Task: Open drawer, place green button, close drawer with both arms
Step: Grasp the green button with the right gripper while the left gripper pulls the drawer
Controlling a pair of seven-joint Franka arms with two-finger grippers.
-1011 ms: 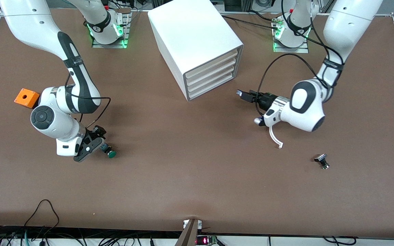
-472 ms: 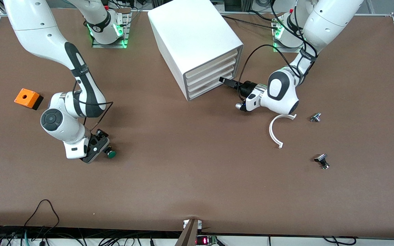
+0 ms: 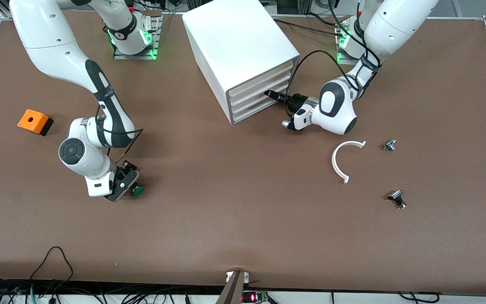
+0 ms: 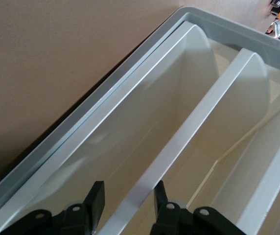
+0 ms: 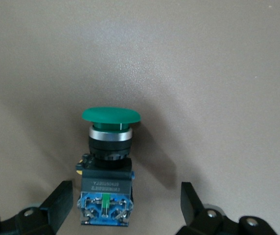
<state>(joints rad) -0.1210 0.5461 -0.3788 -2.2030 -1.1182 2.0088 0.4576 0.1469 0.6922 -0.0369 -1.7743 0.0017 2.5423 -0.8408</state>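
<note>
The button (image 3: 137, 191) lies on the counter (image 3: 243, 219) at eight o'clock from the cabinet (image 3: 234, 42), between the right claw's (image 3: 128, 185) spread fingers, while the left claw (image 4: 128, 196), fingers apart astride the drawer (image 3: 255, 110) lip, could pinch shallow and slip.

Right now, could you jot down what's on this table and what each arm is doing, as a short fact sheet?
cabinet: white, four drawers, all shut
left gripper: at the drawer fronts, fingers astride a drawer's front lip
button: green cap, lying on the table
right gripper: open, straddling the button
orange box: with a hole, toward the right arm's end
white curved piece: toward the left arm's end
</note>
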